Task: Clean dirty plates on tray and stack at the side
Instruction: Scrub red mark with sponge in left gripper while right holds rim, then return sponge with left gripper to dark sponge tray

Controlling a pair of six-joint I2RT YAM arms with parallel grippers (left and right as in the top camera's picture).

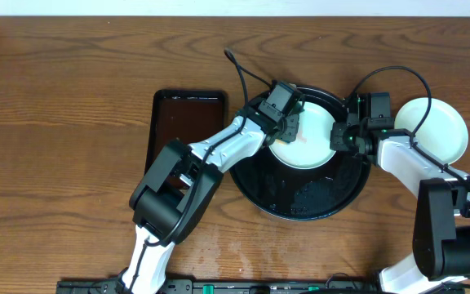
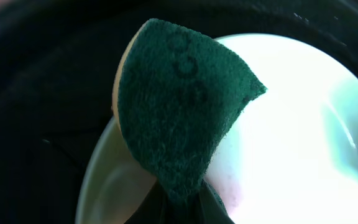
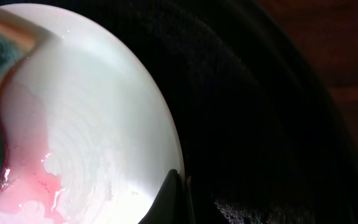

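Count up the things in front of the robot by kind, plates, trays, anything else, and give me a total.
Plates: 2 (tray plate, side plate)
Trays: 2 (black tray, brown tray)
Sponges: 1 (green sponge)
Total: 5

**Robot, two arms, matched pair.**
- Left arm (image 1: 227,140): glossy white shells on the long links, bulky black housings at the joints, boxy black wrist head.
- Right arm (image 1: 402,159): same white-and-black build.
- Left cable (image 1: 247,73), right cable (image 1: 398,72): thin, black, each arching in a loop off its wrist.
- Left pincer (image 1: 296,124), right pincer (image 1: 339,137): two slim black fingers each, tapering to narrow tips.
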